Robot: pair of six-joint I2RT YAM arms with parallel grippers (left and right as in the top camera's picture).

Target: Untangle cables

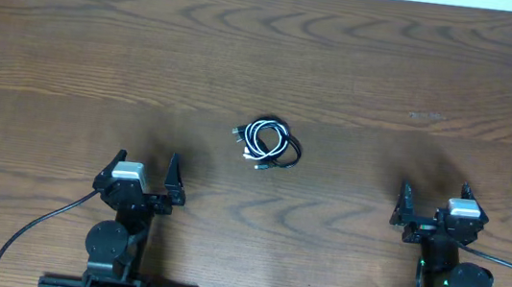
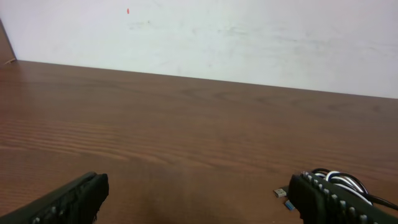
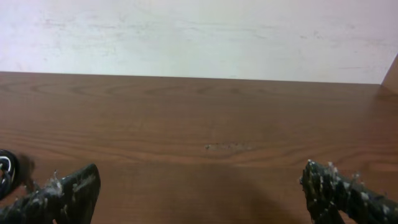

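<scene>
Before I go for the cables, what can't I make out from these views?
Overhead: the cables are too small to tell which cord crosses which.
Left wrist: they sit half hidden behind a finger of the left end effector.
Right wrist: only a blurred sliver shows, cut off by the left edge.

A tangled bundle of thin black and white cables [image 1: 267, 143] lies on the brown wooden worktop [image 1: 361, 69], about midway between its left and right sides. Nearer the front edge, the jaws of the left arm [image 1: 117, 239] stand left of the bundle and the jaws of the right arm [image 1: 458, 282] right of it, both well apart from it. A white wall [image 2: 249, 37] rises behind the worktop's far edge.
</scene>
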